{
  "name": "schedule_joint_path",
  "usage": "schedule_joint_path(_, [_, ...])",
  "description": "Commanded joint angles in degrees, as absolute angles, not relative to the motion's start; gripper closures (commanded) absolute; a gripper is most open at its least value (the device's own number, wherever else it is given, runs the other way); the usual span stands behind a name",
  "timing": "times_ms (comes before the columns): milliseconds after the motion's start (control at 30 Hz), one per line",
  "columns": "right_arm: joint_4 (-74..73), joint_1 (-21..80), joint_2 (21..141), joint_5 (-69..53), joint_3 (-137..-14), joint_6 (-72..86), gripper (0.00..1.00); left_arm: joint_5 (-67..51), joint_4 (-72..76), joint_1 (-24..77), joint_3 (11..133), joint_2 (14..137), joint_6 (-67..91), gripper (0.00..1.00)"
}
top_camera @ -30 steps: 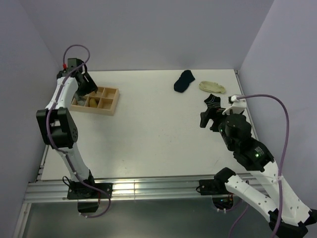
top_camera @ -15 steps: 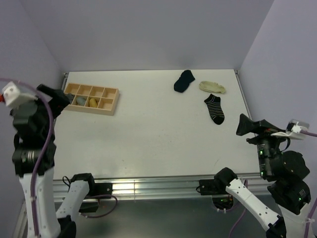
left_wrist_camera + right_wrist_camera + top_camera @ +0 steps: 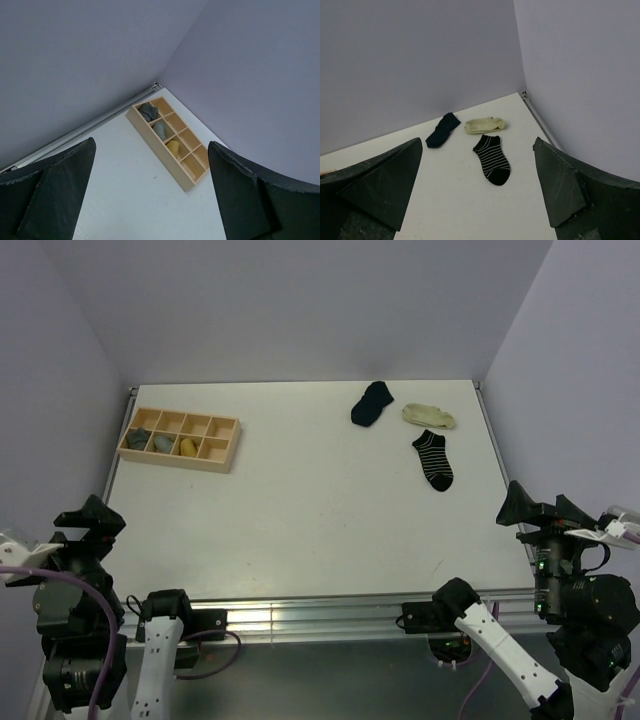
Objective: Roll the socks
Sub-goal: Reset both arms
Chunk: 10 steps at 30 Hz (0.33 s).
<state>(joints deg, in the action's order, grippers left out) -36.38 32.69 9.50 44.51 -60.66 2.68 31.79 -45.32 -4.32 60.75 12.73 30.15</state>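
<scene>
Lying flat: striped sock point(image 3: 433, 460) | navy sock point(image 3: 371, 403) | cream sock point(image 3: 429, 416) (all unrolled)

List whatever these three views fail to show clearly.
- Top view: how tightly the dark grey sock, light grey sock and mustard sock in the wooden tray are rolled; too small.
- Left wrist view: the navy sock, cream sock and striped sock; not in frame.
- Right wrist view: the tray; lost at the left edge behind the right gripper.
- Top view: both arms' lower parts; cut off by the bottom edge.
</scene>
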Motion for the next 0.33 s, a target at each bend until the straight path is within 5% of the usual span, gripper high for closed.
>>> schedule_joint_path(0, [-34.2, 32.4, 8.2, 44.0, -60.1, 0.6, 0.00, 33.9, -45.6, -4.6, 59.6, 10.9, 29.2, 0.00])
schedule_joint_path(300, [-33.1, 32.5, 6.8, 43.5, -59.2, 0.6, 0.00, 33.0, -47.1, -4.6, 58.9, 10.9, 29.7, 0.00])
